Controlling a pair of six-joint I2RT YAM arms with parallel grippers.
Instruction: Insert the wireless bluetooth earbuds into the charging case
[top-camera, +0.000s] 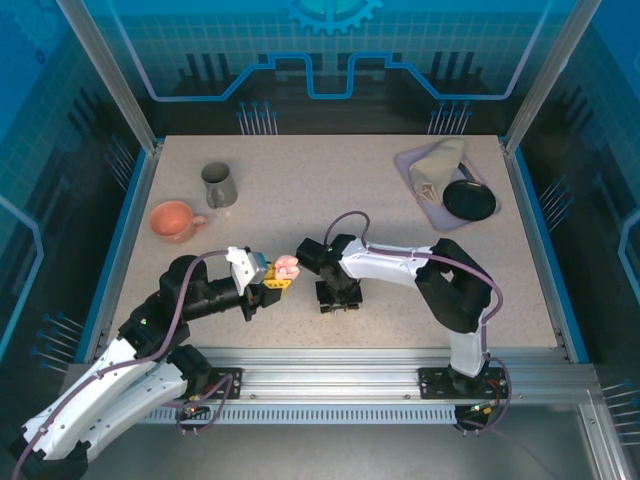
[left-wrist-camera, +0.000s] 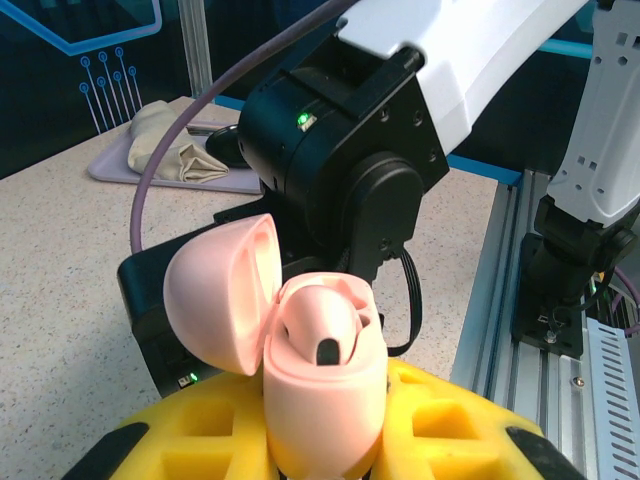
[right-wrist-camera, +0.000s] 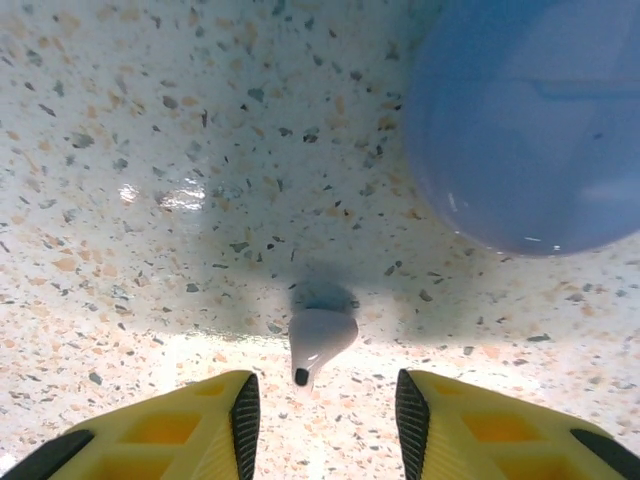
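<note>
My left gripper (top-camera: 276, 284) clamps the pink charging case (left-wrist-camera: 325, 385), lid open, mid-worktop (top-camera: 300, 190), well off every edge. My right gripper (right-wrist-camera: 325, 412) stands part-open above a lavender earbud (right-wrist-camera: 320, 338) lying on bare worktop.

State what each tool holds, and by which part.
Left tool grips the open pink case by its lower body. Right tool holds nothing; a lavender earbud lies loose before it.
</note>
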